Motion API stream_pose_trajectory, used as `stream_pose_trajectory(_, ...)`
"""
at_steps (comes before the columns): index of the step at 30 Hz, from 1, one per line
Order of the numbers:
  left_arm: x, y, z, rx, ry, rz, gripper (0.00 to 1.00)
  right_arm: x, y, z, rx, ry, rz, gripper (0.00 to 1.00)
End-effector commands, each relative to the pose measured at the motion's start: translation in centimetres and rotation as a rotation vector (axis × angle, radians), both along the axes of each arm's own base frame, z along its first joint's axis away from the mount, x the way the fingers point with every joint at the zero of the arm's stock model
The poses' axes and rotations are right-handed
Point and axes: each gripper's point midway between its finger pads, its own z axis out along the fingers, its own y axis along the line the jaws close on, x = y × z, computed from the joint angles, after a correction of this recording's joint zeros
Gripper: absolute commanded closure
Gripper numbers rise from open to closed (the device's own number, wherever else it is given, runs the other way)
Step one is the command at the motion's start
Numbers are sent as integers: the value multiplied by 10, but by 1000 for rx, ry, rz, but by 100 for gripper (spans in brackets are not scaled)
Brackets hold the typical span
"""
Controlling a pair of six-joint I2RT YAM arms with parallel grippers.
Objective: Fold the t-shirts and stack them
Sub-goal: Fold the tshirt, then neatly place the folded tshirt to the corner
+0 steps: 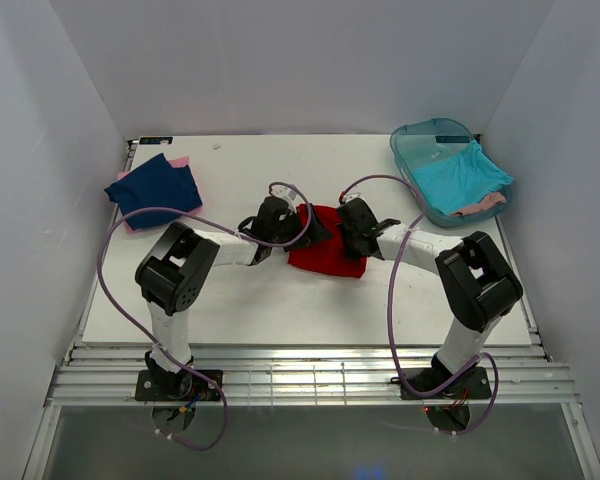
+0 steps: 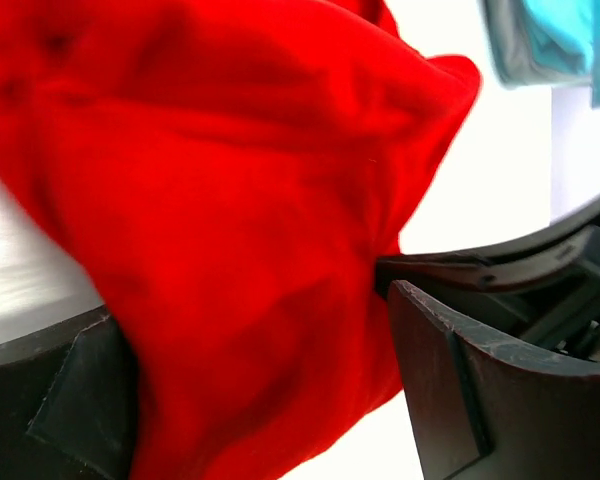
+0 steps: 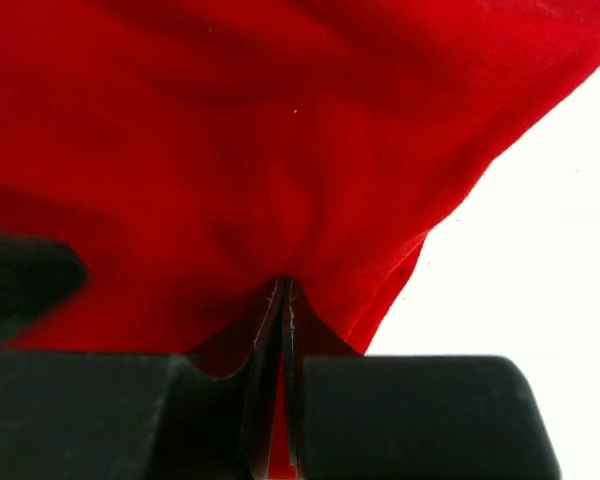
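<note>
A bright red t-shirt (image 1: 325, 255) lies bunched at the table's middle, between my two grippers. My left gripper (image 1: 298, 228) is at its left edge and stands open. In the left wrist view the red t-shirt (image 2: 230, 200) fills most of the gap of the left gripper (image 2: 270, 395), with bare table showing beside the right finger (image 2: 460, 400). My right gripper (image 1: 348, 228) is shut on a pinch of the red t-shirt (image 3: 280, 130), the cloth puckering into the right gripper (image 3: 283, 300). A navy t-shirt (image 1: 156, 186) lies on a pink t-shirt (image 1: 180, 162) at the back left.
A translucent teal tub (image 1: 420, 140) stands at the back right, with a turquoise t-shirt (image 1: 460, 175) and some pink cloth (image 1: 480, 206) in it. White walls close in the table on three sides. Purple cables loop over both arms.
</note>
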Motion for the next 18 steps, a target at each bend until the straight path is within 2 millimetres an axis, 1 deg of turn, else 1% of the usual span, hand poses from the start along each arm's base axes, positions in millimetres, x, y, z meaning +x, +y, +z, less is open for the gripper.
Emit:
stream_pose_trajectory(1, -32, -11, -34, 50, 124, -32, 2, 1, 0, -4, -7, -3, -7, 92)
stream_pose_trajectory(3, -31, -13, -36, 53, 123, -35, 4, 3, 0, -4, -9, -4, -9, 92)
stream_pose_trajectory(4, -32, -13, -41, 58, 128, -43, 8, 2, 0, -4, -9, -2, -10, 92)
stream_pose_trajectory(5, -29, -16, -39, 57, 118, -47, 29, 3, 0, -4, -8, -5, -9, 92)
stream_pose_trajectory(7, -29, -17, -45, 64, 126, -53, 49, 3, 1, -3, -5, -3, -9, 92)
stream_pose_trajectory(8, -27, -17, -47, 70, 124, -54, 68, 4, 1, -3, -5, -1, -8, 92)
stream_pose_trajectory(9, -24, -17, -48, 80, 122, -49, 77, 3, 1, -3, -8, 5, -12, 91)
stream_pose_trajectory(10, -22, -15, -49, 90, 120, -39, 86, 5, 2, 0, -8, -2, -13, 87)
stream_pose_trajectory(11, -17, -12, -48, 111, 102, -17, 100, 6, 1, 2, -11, -3, -18, 76)
stream_pose_trajectory(12, -15, -7, -46, 134, 95, -4, 100, 6, -2, 4, -22, -7, -26, 72)
stream_pose_trajectory(13, -11, -3, -43, 160, 76, 8, 100, 8, -2, 13, -17, -26, -29, 69)
stream_pose_trajectory(14, 2, 7, -29, 212, 11, 53, 100, 8, -2, 17, -20, -36, -30, 66)
stream_pose_trajectory(15, 1, 19, -30, 279, 17, 69, 100, 10, -4, 24, -22, -52, -34, 66)
stream_pose_trajectory(16, 12, 25, -15, 305, -21, 94, 100, 11, -5, 37, -8, -79, -33, 65)
stream_pose_trajectory(17, 21, 36, -5, 345, -54, 126, 100, 11, -6, 43, -9, -91, -30, 65)
stream_pose_trajectory(18, 23, 55, 9, 415, -81, 154, 100, 12, -6, 51, -8, -107, -30, 64)
